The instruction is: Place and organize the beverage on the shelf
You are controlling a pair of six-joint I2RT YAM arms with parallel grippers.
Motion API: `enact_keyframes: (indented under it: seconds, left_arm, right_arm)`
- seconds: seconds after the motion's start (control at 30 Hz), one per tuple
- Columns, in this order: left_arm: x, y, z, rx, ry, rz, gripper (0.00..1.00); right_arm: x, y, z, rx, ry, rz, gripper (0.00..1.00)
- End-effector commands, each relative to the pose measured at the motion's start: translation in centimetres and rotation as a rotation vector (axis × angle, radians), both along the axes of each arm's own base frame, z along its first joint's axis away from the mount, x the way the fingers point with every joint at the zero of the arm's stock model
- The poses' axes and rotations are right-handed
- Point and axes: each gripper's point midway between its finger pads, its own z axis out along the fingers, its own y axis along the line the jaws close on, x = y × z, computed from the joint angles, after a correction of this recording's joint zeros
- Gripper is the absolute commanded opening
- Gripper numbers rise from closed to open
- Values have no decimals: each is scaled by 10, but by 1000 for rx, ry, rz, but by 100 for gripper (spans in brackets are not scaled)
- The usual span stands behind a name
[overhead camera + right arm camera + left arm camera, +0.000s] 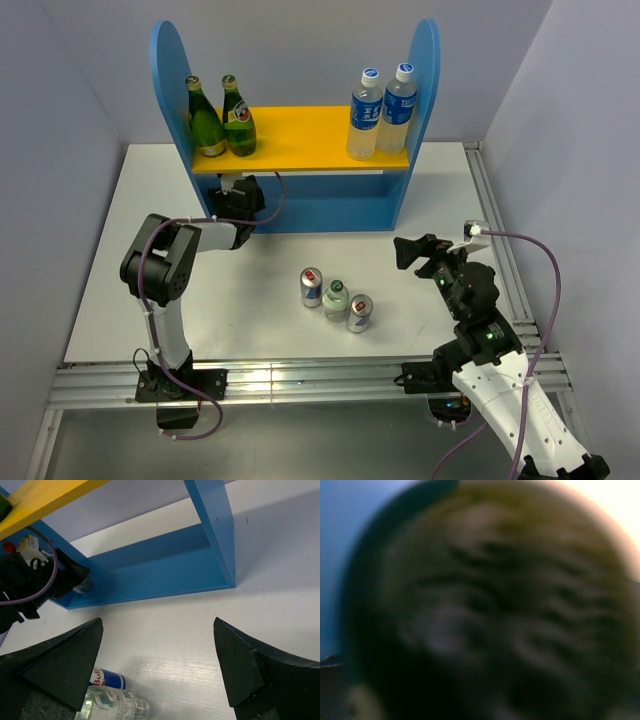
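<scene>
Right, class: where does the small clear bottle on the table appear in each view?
Top: bottle at centre, between two cans.
Left wrist: not in it; only a blur.
Right wrist: bottle bottom left, below one of the cans.
Shared landmark: the blue shelf.

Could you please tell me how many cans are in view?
2. On the table: the left can and right can flank a clear bottle. Others could hide under the yellow board.
</scene>
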Motion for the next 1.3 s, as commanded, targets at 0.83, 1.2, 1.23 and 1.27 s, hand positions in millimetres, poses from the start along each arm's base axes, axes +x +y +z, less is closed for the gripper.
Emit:
enact_keyframes:
  seconds: [0.83,1.2,1.23,1.27]
  left_arm:
    - [-47,-30,71,-14,-111,-1,90]
    - [-141,-66,101,-47,-97,-84,89]
    - [-150,-64,104,-39,-96,-68,89]
    - [-164,-62,96,-6,-49,-78,89]
  right_arm:
    - [-6,-3,13,30,-57,-5,98]
    - [-7,-2,14,32,-63,0,98]
    - [-6,-2,14,32,-61,-2,98]
    - [-6,-1,14,33,-63,1,98]
